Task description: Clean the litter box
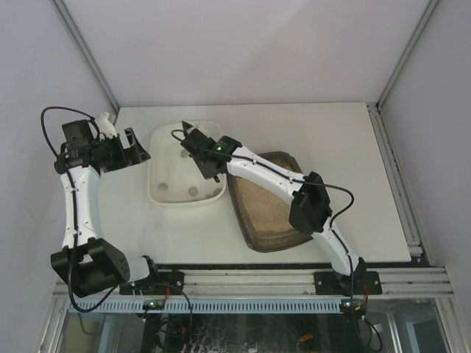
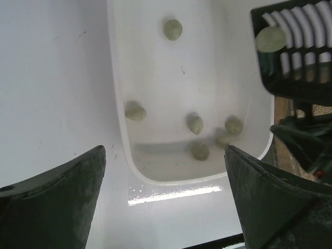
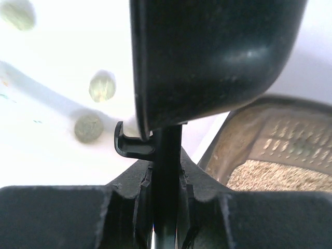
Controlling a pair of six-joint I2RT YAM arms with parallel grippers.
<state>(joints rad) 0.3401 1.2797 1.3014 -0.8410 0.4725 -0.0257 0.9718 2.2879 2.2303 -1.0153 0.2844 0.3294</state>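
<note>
The dark brown litter box [image 1: 268, 213] with beige litter lies right of the white tub [image 1: 165, 165], touching it; its corner shows in the right wrist view [image 3: 270, 150]. My right gripper [image 1: 210, 163] is shut on the handle of a black slotted scoop [image 3: 207, 57], held over the tub's right side. In the left wrist view the scoop [image 2: 295, 57] carries one greenish clump [image 2: 271, 39]. Several greenish clumps [image 2: 195, 123] lie in the tub [image 2: 122, 140]. My left gripper [image 1: 135, 147] is open and empty, just left of the tub.
The white table [image 1: 316, 132] ends at a metal rail [image 1: 243, 283] at the near edge. Grey walls and frame posts [image 1: 401, 66] close in the back and sides.
</note>
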